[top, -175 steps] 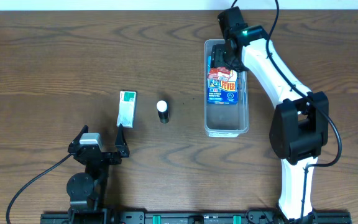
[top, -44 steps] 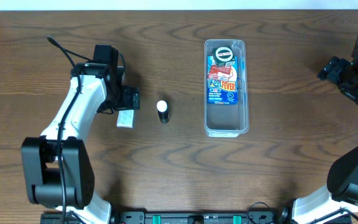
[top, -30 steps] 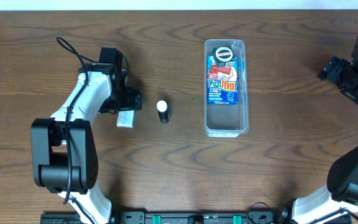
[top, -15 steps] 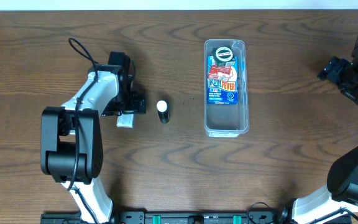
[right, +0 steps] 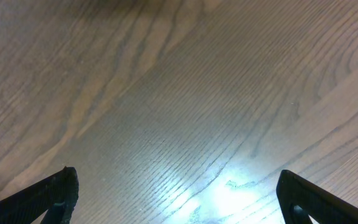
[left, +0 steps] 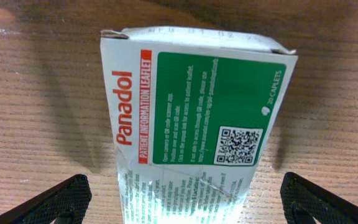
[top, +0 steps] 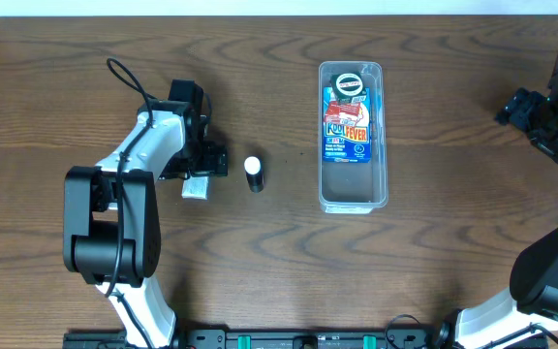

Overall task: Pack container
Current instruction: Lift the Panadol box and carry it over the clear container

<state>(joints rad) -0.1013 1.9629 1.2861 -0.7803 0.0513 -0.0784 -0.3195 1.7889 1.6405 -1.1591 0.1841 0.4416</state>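
The clear plastic container (top: 380, 136) lies right of the table's middle, with a blue printed carton (top: 347, 121) and a round black-and-white lid (top: 350, 84) inside. A green and white Panadol box (top: 197, 186) lies flat at the left. My left gripper (top: 204, 165) is open and sits over it; in the left wrist view the Panadol box (left: 194, 118) lies between the two spread fingertips, untouched. A small black bottle with a white cap (top: 253, 173) stands between the box and the container. My right gripper (top: 521, 111) is open and empty at the far right edge.
The right wrist view shows only bare wooden tabletop (right: 179, 112) between the fingertips. The left arm's cable (top: 129, 73) loops over the table at the upper left. A pale wall edge runs along the table's far side.
My left arm came from its rest pose to the Panadol box and shifted slightly right over it. My right arm left the container for the far right edge. Nothing moved in the last half second.
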